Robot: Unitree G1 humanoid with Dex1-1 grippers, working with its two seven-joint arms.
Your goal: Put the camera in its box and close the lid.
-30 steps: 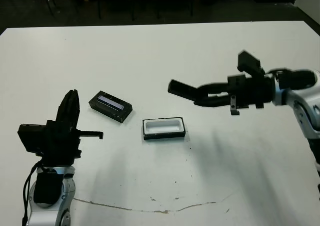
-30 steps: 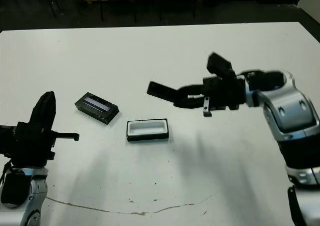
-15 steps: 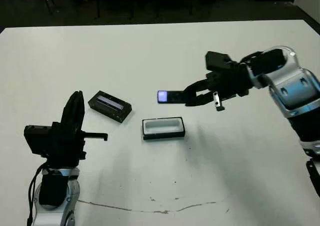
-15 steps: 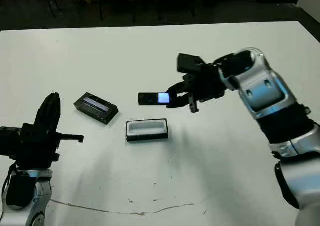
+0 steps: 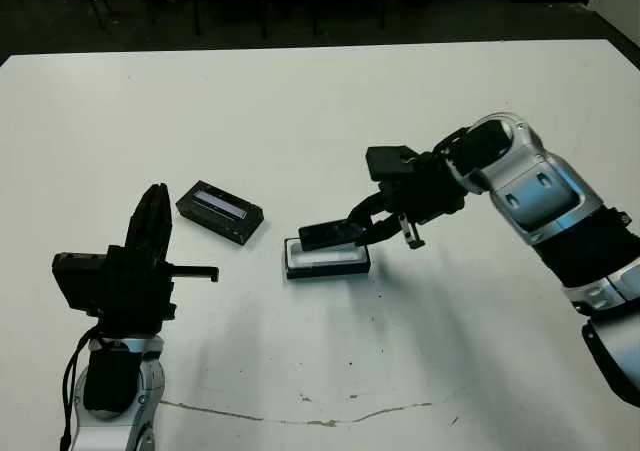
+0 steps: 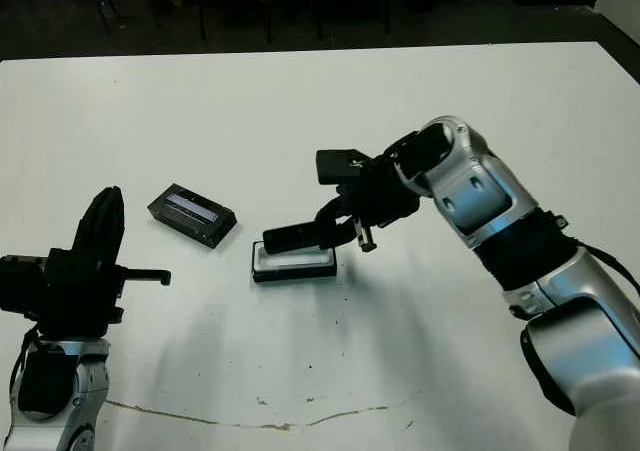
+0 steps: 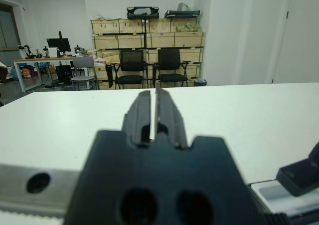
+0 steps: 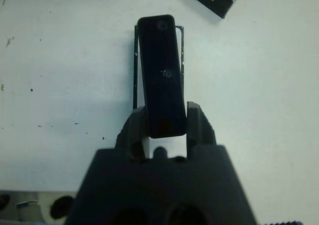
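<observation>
My right gripper [image 5: 372,228] is shut on one end of the camera [image 5: 330,234], a slim black bar. The camera hangs tilted just above the box [image 5: 327,262], a small black tray with white lining at the table's middle. In the right wrist view the camera [image 8: 160,75] lies lengthwise over the box [image 8: 134,70] and hides most of its inside. The lid [image 5: 220,211], black with a pale strip, lies on the table to the left of the box. My left gripper [image 5: 153,203] stands shut and empty at the front left, apart from the lid.
The white table [image 5: 300,111] has a thin dark crack line [image 5: 300,416] near its front edge. Chairs and dark floor [image 5: 250,1] lie beyond the far edge. Crates and office chairs [image 7: 144,50] show past the table in the left wrist view.
My right gripper has carried the camera down and to the left, from open air to just above the box. The camera's lit screen no longer shows. The left arm has barely moved.
</observation>
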